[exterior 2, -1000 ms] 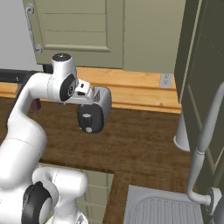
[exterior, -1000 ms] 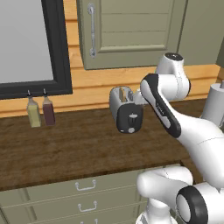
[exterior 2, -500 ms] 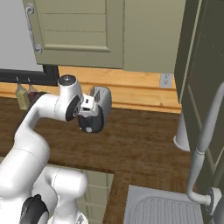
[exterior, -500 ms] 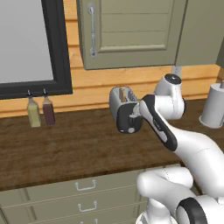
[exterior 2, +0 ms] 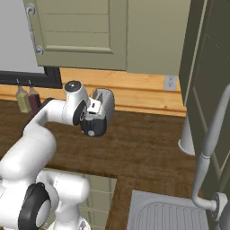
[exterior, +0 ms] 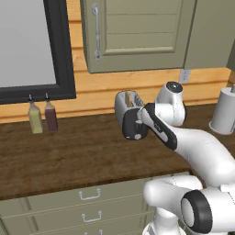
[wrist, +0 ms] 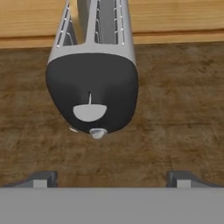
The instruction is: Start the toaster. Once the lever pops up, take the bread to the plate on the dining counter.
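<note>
While the white arm reaches in from the lower right of the left base view, its tool (wrist: 111, 177) hangs just in front of the toaster (exterior: 130, 114), spread wide with nothing between its tips. In the hand view the two dark fingertips (wrist: 41, 178) stand far apart at the bottom edge, one in each lower corner, and bare wood grain shows between them.

The toaster sits in the middle of the left base view, on the dark brown table (exterior: 69, 156), close to the orange wood strip along the wall. Its black end panel faces the arm. In the hand view that panel sits in the upper centre of the frame, with a pale half-round lever plate and a small light knob (wrist: 98, 133) below it, right at the panel's lower edge. Behind the panel the silver top runs away toward the wall with its two long slots; I cannot tell from here whether a slice sits inside them.

In the right base view the toaster (exterior 2: 104, 104) stands at centre left, half covered by the arm's wrist, which is close against its black end.

At the left of the left base view two small bottles (exterior: 42, 117) stand side by side on the table under a black-framed window, well apart from the toaster. A pale cylinder (exterior: 224, 111) stands at the right edge. In the right base view a grey cabinet door handle stands beside a sink (exterior 2: 166, 215) in the lower right.
</note>
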Robot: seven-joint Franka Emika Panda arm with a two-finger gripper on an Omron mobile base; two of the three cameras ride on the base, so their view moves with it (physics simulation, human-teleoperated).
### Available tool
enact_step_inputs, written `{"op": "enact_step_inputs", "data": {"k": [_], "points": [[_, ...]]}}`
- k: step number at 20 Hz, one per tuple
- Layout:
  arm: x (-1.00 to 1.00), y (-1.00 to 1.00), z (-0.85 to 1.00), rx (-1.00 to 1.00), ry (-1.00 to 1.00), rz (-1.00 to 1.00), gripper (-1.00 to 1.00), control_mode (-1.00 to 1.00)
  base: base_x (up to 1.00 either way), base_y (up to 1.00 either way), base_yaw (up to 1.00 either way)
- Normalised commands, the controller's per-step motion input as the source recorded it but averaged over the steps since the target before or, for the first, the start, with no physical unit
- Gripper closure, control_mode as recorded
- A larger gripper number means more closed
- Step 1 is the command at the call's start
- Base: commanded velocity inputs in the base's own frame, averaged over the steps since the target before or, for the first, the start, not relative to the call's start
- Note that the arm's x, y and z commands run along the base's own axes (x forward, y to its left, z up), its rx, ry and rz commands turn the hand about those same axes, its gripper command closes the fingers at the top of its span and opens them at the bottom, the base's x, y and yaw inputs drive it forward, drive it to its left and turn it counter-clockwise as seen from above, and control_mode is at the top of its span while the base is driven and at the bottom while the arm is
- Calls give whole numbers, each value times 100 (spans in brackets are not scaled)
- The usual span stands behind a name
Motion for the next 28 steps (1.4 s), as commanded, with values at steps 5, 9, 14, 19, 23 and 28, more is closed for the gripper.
{"op": "enact_step_inputs", "data": {"k": [5,9,14,19,23,28], "points": [[42,-9,-17,0,0,-4,-100,-100,0,0,0],[36,0,-29,0,0,0,-100,-100,0,0,0],[34,0,-33,0,0,0,-100,-100,0,0,0],[30,0,-36,0,0,0,-100,-100,0,0,0],[23,0,-38,0,0,0,-100,-100,0,0,0],[12,0,-47,0,-1,0,-100,-100,0,0,0]]}}
